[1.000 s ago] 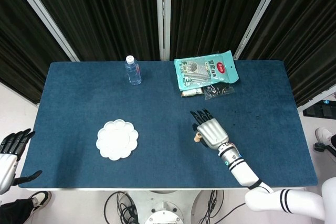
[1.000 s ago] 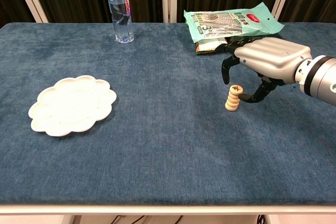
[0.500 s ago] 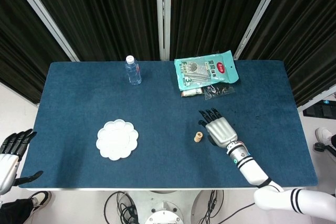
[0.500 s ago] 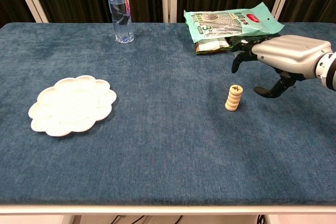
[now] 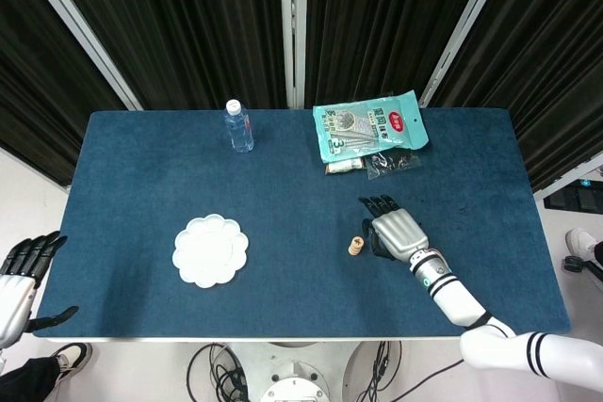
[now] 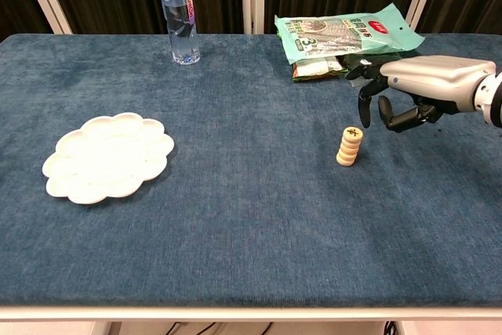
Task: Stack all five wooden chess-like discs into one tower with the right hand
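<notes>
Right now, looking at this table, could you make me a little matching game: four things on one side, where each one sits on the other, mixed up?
Things:
1. water bottle
2. white plate
3. green packet
4. disc tower

Places:
A. standing free, just left of the right hand
B. far edge, right of centre
C. near left part of the table
D. far edge, left of centre

Pairs: 1-D, 2-C, 3-B, 4-A

right robot hand (image 6: 408, 96) off disc tower (image 6: 349, 147)
</notes>
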Tool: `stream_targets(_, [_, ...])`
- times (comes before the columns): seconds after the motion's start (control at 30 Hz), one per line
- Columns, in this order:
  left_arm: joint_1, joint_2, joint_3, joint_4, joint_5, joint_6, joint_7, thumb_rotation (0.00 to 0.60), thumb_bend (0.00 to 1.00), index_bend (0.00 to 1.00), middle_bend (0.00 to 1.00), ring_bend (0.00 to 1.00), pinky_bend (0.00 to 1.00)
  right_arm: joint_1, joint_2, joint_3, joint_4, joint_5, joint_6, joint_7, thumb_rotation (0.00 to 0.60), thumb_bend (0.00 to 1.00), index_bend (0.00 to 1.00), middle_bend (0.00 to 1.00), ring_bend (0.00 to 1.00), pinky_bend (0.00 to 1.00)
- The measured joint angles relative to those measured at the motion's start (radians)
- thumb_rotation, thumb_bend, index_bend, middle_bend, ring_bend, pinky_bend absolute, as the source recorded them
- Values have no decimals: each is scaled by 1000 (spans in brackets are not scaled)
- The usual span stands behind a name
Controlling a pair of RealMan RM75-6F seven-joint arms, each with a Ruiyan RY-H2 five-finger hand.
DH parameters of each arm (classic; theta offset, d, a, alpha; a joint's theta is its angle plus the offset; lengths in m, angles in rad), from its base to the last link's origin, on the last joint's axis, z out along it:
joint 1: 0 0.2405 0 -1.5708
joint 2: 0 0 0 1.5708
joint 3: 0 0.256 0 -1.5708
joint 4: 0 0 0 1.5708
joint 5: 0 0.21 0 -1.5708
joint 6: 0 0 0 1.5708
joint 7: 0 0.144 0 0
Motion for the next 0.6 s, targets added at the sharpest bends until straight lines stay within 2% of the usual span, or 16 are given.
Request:
stream_targets(0.33, [2, 2, 0, 2, 0, 6, -6, 600, 0, 64, 4, 0, 0, 7, -28, -2, 24, 14, 19, -18, 405, 875, 440, 0, 0, 0])
stream_targets(0.6, [0, 0, -1, 3, -4, 1, -5, 600, 0, 64, 4, 0, 0, 21, -36, -19, 34, 47, -6, -46, 405, 872, 397, 0, 0, 0])
